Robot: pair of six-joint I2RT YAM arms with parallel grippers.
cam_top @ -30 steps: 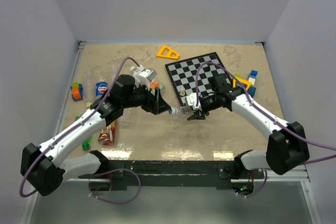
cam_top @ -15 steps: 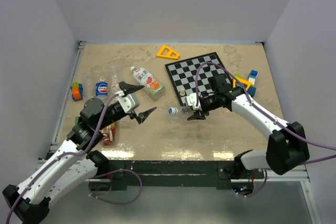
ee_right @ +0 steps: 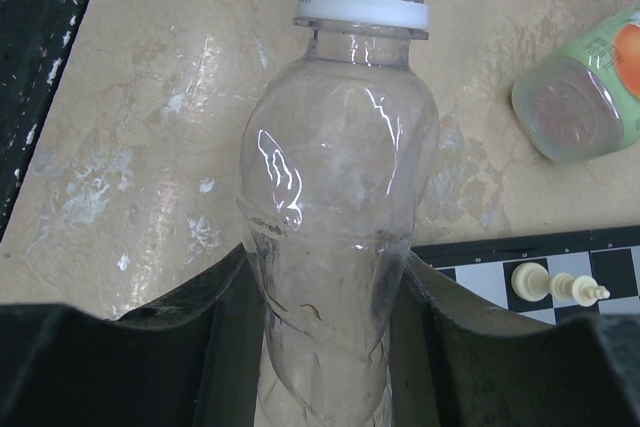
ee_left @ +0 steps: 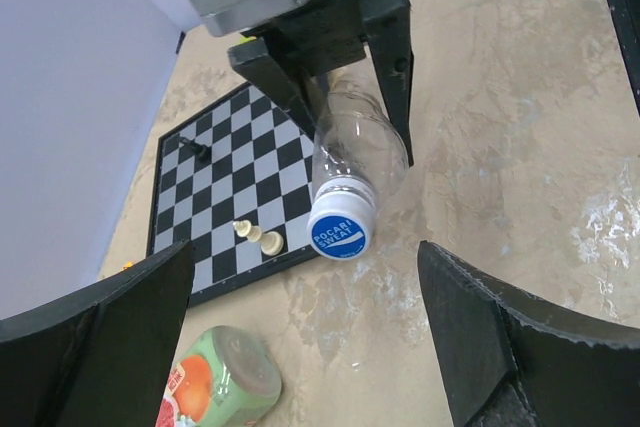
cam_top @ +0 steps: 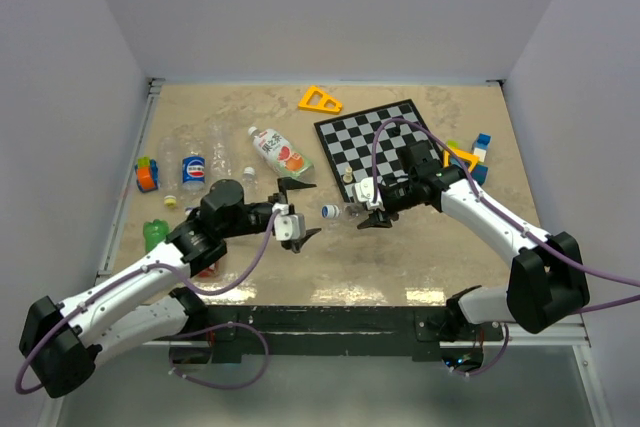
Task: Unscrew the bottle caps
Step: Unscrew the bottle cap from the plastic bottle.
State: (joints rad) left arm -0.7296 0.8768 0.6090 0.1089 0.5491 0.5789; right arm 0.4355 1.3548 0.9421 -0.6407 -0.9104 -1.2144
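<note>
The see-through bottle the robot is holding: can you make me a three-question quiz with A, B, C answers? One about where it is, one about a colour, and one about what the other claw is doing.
1. Where is the clear bottle?
A. in the right gripper
B. in a basket
C. on a shelf

2. What colour is the top of its cap?
A. red
B. blue
C. black

3. How is the left gripper?
A. wide open
B. shut on the cap
C. shut on a spoon

Answers:
1 A: the right wrist view shows its jaws pressing both sides of the bottle.
2 B: the left wrist view shows a blue top with white writing.
3 A: its jaws stand far apart and touch nothing.
</note>
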